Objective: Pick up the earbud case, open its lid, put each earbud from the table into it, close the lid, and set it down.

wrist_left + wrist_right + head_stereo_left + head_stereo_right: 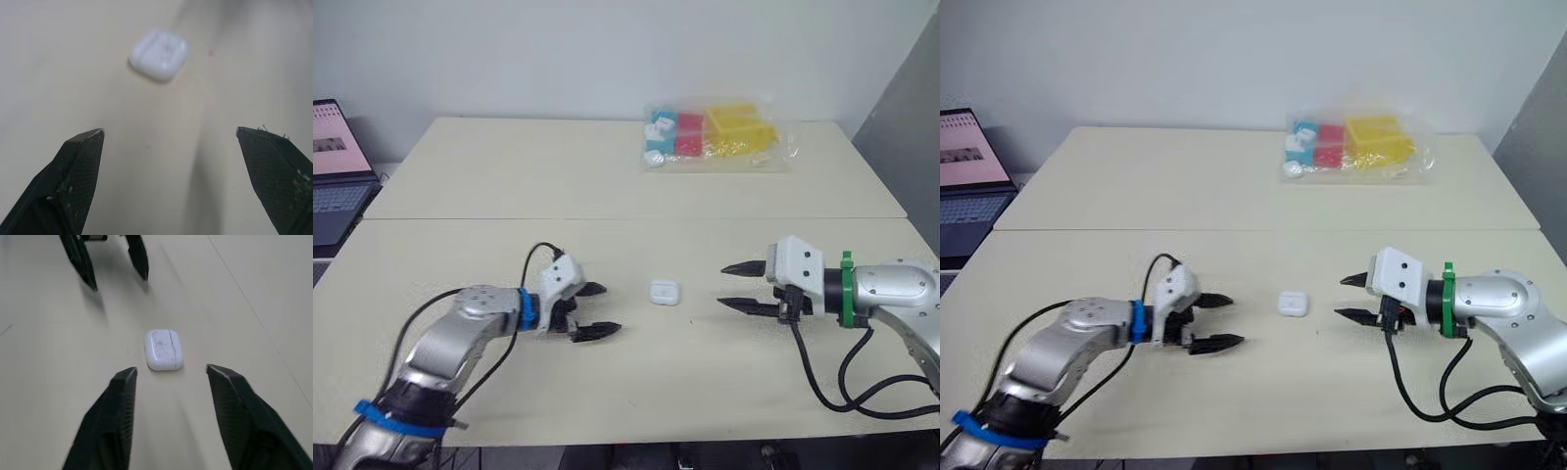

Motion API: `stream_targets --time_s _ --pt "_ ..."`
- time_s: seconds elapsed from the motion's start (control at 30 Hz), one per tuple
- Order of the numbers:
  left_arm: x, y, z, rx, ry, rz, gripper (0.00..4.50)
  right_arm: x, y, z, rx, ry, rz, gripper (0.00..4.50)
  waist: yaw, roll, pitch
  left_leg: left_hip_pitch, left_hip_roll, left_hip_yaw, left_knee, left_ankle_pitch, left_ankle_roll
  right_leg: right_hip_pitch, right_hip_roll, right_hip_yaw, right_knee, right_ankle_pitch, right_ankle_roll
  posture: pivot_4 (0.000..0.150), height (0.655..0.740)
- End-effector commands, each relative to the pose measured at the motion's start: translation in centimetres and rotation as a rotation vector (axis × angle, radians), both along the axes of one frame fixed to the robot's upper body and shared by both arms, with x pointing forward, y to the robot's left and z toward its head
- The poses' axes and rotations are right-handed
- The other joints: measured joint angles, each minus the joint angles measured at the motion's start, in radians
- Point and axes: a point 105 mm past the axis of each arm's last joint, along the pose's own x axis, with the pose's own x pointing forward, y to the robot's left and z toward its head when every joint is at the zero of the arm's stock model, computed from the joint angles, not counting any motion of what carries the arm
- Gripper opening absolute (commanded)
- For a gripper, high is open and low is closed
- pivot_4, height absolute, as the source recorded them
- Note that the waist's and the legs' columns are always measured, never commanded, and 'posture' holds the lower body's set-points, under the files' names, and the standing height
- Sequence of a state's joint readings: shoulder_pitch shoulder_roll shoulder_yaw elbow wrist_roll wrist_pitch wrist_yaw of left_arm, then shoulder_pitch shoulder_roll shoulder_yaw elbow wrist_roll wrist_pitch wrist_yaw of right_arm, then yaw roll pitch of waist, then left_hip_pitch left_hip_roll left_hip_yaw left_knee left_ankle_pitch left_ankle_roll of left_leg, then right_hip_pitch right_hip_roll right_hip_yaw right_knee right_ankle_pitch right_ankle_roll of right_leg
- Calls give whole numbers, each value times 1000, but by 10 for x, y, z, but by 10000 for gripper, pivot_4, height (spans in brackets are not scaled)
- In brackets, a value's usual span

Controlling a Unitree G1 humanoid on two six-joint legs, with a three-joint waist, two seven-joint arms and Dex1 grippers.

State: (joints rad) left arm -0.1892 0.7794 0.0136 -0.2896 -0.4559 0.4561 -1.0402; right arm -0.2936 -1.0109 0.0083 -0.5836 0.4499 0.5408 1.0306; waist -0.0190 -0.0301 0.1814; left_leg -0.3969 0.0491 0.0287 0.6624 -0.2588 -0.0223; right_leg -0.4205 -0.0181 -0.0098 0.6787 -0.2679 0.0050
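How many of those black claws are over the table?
2. The open left claw is left of the small white rounded plastic earbud case; the open right claw is on its right.

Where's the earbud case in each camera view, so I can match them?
Left eye view: earbud case on the table between both claws.
Right eye view: earbud case, same spot.
Left wrist view: earbud case ahead of the left claw.
Right wrist view: earbud case just ahead of the right claw.
Shared landmark: left claw.

Bright, even light falls from above, leaving only soft, faint shadows on the table (509, 176).
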Motion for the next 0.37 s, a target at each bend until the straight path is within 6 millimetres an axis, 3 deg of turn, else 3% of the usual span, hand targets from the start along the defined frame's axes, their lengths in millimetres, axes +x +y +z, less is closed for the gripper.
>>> stream_targets --time_s 0.03,0.1,0.37 --pt "-14 7 23 40 -136 -27 45000 -6 -5 14 -28 -52 66 39234 3 0 0 0 0 0 0 0 0 0 0 0 0 0 0 1500 7378" --pt "-19 11 19 100 -143 -39 45000 -5 -10 16 -19 -59 58 44474 5 0 0 0 -1 0 0 0 0 0 0 0 0 0 1 1500 7378" --pt "-22 21 19 127 -173 -34 45000 -5 -18 3 -50 -46 57 44474 17 0 0 0 -2 1 1 0 0 1 0 0 0 0 2 1500 7378"
